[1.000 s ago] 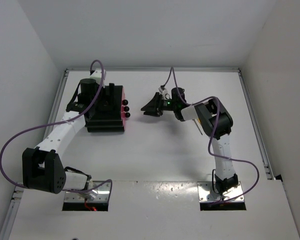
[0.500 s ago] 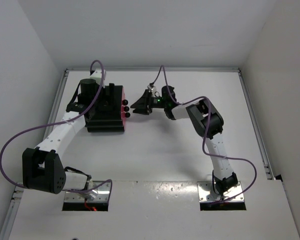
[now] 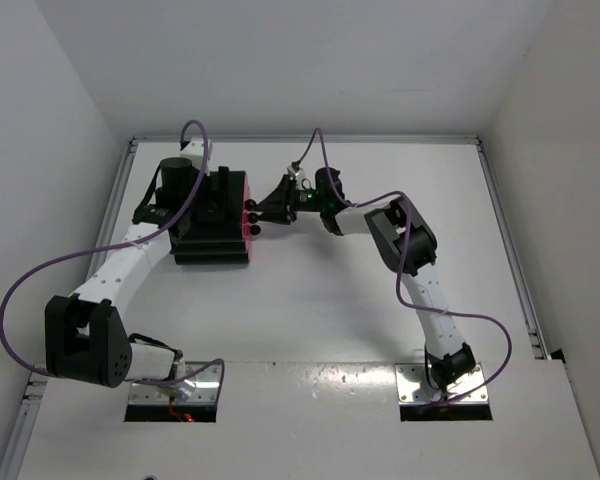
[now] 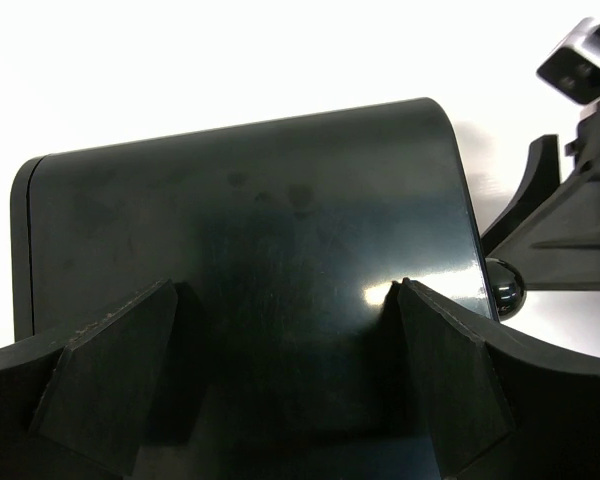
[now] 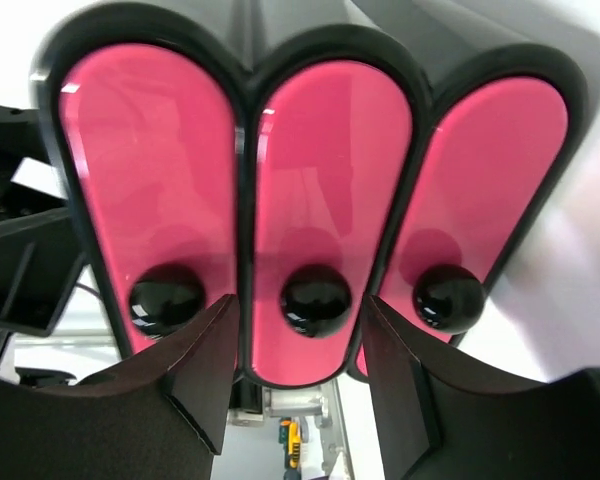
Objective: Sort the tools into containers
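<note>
The black cabinet (image 3: 208, 222) stands at the back left with three shut pink drawers (image 3: 246, 218) facing right. In the right wrist view the middle drawer (image 5: 325, 200) shows its round black knob (image 5: 316, 298) between my open fingers. My right gripper (image 3: 263, 211) (image 5: 300, 350) is open, its jaws on either side of that knob without touching it. My left gripper (image 3: 216, 203) (image 4: 280, 385) is open, its fingers (image 4: 115, 375) spread over the cabinet's glossy black top (image 4: 270, 220). Some tools are in view at the bottom of the right wrist view.
The other two drawer knobs (image 5: 165, 298) (image 5: 448, 298) flank my right fingers. One knob (image 4: 505, 290) and the right gripper's body (image 4: 570, 235) show at the right of the left wrist view. White walls enclose the table (image 3: 320, 300) on three sides.
My right gripper has moved left across the table to the drawer fronts and now brackets the middle knob. The left arm and cabinet have not moved.
</note>
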Available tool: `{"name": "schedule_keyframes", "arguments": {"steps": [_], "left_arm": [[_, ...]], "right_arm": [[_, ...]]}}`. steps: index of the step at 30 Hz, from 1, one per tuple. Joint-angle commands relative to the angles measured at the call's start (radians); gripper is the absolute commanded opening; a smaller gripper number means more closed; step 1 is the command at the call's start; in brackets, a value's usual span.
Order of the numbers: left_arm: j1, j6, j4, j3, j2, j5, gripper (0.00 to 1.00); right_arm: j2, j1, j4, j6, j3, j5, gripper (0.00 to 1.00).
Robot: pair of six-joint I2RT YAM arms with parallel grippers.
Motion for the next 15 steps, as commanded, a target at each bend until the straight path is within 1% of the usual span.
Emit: {"name": "schedule_keyframes", "arguments": {"steps": [1, 2, 9, 15], "left_arm": [[0.013, 0.011, -0.106, -0.040, 0.034, 0.015, 1.00], [0.013, 0.011, -0.106, -0.040, 0.034, 0.015, 1.00], [0.013, 0.011, -0.106, -0.040, 0.034, 0.015, 1.00], [0.013, 0.011, -0.106, -0.040, 0.034, 0.015, 1.00]], "right_arm": [[0.010, 0.017, 0.017, 0.012, 0.042, 0.014, 0.52], [0.010, 0.017, 0.017, 0.012, 0.042, 0.014, 0.51], [0.019, 0.035, 0.017, 0.012, 0.052, 0.014, 0.51], [0.039, 0.035, 0.017, 0.012, 0.074, 0.024, 0.47]]}}
